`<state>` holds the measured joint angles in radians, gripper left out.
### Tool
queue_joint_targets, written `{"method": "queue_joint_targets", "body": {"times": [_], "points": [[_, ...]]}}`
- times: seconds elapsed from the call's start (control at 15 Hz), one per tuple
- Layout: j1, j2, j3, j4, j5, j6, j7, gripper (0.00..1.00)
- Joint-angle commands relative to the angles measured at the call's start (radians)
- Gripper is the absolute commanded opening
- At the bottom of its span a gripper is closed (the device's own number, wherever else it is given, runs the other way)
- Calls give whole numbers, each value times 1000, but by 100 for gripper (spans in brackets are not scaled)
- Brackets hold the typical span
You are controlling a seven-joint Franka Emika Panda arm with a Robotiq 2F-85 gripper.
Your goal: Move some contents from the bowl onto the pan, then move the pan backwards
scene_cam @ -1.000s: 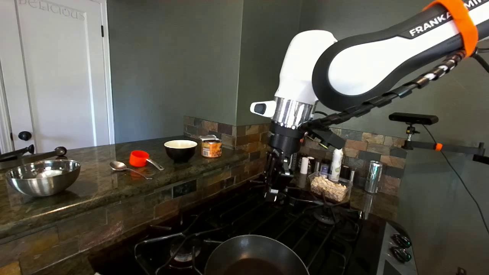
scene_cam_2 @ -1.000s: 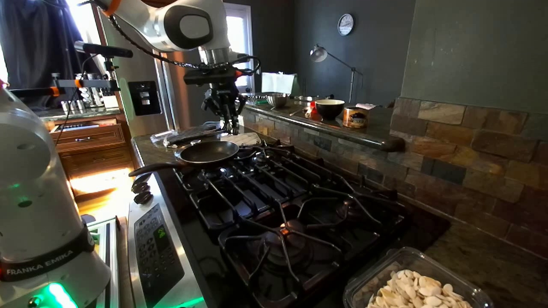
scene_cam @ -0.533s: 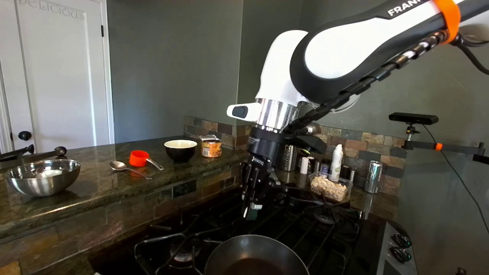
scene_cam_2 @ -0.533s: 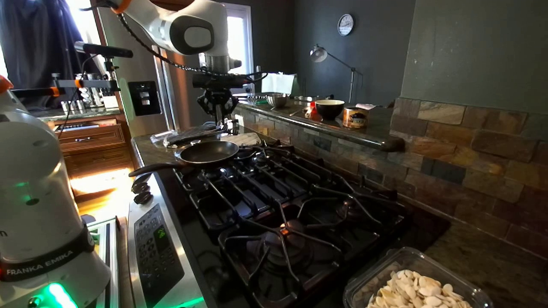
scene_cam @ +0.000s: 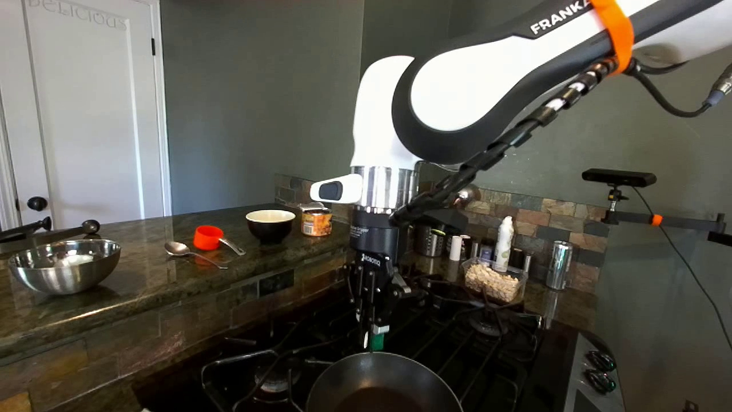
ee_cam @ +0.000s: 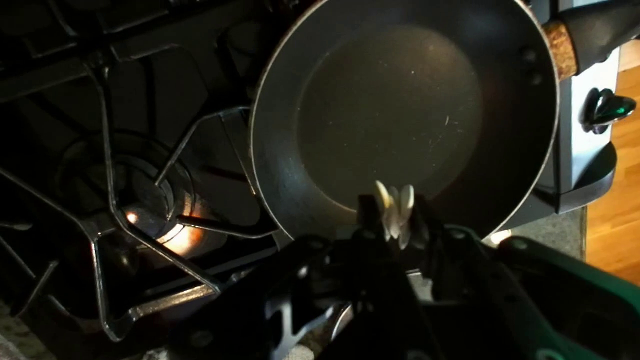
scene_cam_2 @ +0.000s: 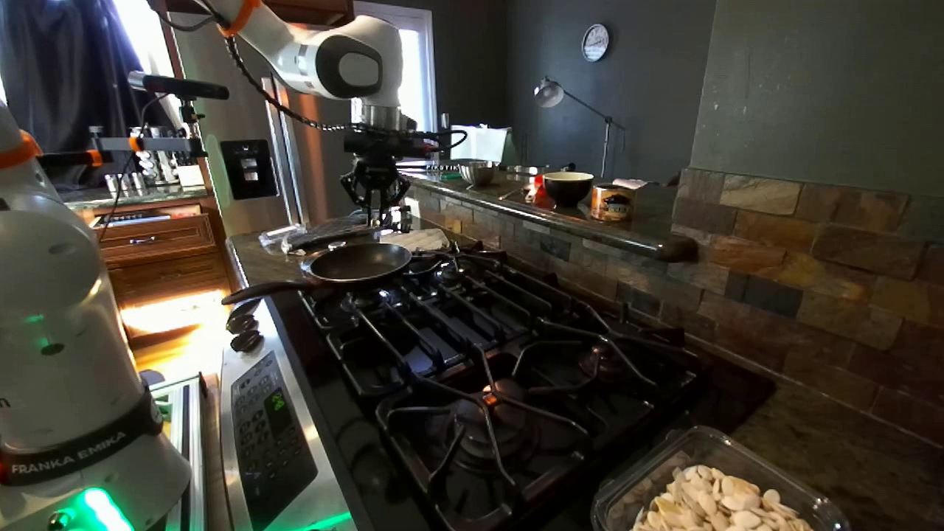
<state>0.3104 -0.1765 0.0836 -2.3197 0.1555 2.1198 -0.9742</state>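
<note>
The pan [ee_cam: 390, 115] is a wide black frying pan on the stove; it shows in both exterior views [scene_cam: 383, 392] [scene_cam_2: 358, 262]. No pieces show on its floor in the wrist view. The clear plastic container [scene_cam_2: 708, 442] acts as the bowl and holds a pile of pale beige contents [scene_cam_2: 726, 501]; it stands beyond the stove's end, far from my gripper. My gripper [ee_cam: 394, 215] points down and is shut on several pale pieces [ee_cam: 407, 197], with their tips sticking out between the fingertips. In the wrist view it overlaps the pan's edge. In an exterior view my gripper [scene_cam: 372, 341] shows just above the pan's rim.
The pan's handle [scene_cam_2: 269, 290] juts over the control panel. Stove grates [scene_cam_2: 483, 383] lie between pan and container. A raised ledge [scene_cam: 171, 269] runs alongside, bearing a black bowl with pale inside [scene_cam: 270, 229], a can [scene_cam: 316, 223], a red cup [scene_cam: 207, 237] and a steel bowl [scene_cam: 63, 274].
My gripper has moved away from the container's end of the stove and down to the pan. The pan and the container have not moved.
</note>
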Motion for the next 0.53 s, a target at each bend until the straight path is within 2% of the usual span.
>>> {"method": "queue_joint_targets", "body": {"times": [0.0, 0.33, 0.47], "points": [[-30, 48, 51, 51, -82, -40, 61, 49], [-37, 63, 74, 65, -106, -42, 67, 88], [-38, 61, 78, 63, -103, -43, 62, 99]]}}
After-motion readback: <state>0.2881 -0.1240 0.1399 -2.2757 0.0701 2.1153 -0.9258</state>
